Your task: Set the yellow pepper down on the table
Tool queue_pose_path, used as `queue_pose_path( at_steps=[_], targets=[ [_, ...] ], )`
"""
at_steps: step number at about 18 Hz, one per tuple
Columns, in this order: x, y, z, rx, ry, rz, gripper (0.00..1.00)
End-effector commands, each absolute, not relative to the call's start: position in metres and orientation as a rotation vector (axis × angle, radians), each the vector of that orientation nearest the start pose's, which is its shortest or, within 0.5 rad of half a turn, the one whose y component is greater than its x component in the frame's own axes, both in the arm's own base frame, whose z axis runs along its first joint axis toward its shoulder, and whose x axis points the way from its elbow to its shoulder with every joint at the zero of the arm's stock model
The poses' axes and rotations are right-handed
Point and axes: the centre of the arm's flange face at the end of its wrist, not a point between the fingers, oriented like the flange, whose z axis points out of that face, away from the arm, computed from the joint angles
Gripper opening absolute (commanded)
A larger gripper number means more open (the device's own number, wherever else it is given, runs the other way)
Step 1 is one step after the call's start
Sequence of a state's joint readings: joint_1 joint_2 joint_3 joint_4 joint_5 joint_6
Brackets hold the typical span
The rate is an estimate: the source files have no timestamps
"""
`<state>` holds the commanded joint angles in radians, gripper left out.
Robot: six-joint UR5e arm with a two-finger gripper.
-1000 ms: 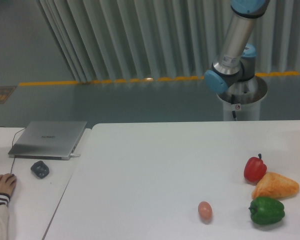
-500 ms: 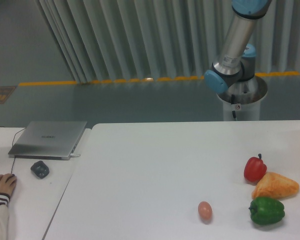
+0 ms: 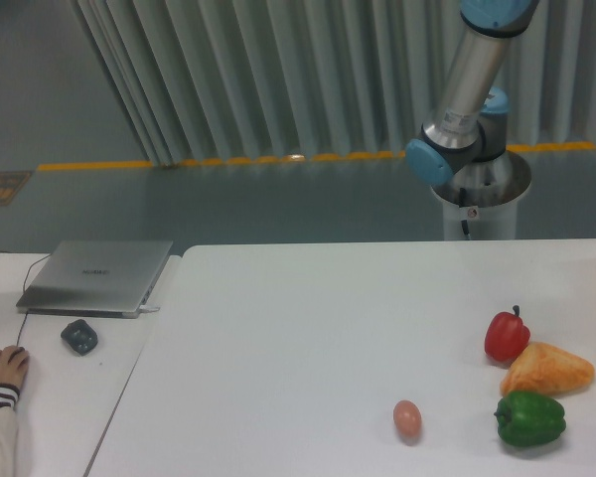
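Nearest, at the right of the table (image 3: 308,328), lie a green pepper (image 3: 529,418) and a small egg (image 3: 407,417), with an orange-yellow wedge (image 3: 547,369) just behind the green pepper and a red pepper (image 3: 506,335) touching the wedge's far left side. No yellow pepper shows anywhere in view. On the side desk (image 3: 50,388) at left, a person's hand (image 3: 2,368) has slid slightly toward the near edge over the last second; a dark object (image 3: 79,336) and a silver laptop (image 3: 96,275), its lid lettering unreadable, sit beyond. Farthest, the arm (image 3: 467,89) has barely shifted. The gripper is out of frame above, so its grasp cannot be told; presumably the pepper is up there, the placing not yet begun.
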<state>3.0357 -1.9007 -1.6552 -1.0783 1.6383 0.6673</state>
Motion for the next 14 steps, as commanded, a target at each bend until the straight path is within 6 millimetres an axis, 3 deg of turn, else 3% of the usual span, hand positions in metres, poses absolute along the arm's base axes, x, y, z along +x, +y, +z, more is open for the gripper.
queue_pose_path(
  at_steps=[2, 6, 10, 14],
  targets=[
    [-0.582, 0.193, 0.331, -2.901, -1.212, 0.186, 0.48],
    [-0.553, 0.233, 0.373, -2.916, -1.103, 0.247, 0.48],
    [-0.497, 0.293, 0.422, -2.935, -0.929, 0.298, 0.48],
    [-0.443, 0.347, 0.426, -2.974, -0.742, 0.295, 0.48]
  ],
)
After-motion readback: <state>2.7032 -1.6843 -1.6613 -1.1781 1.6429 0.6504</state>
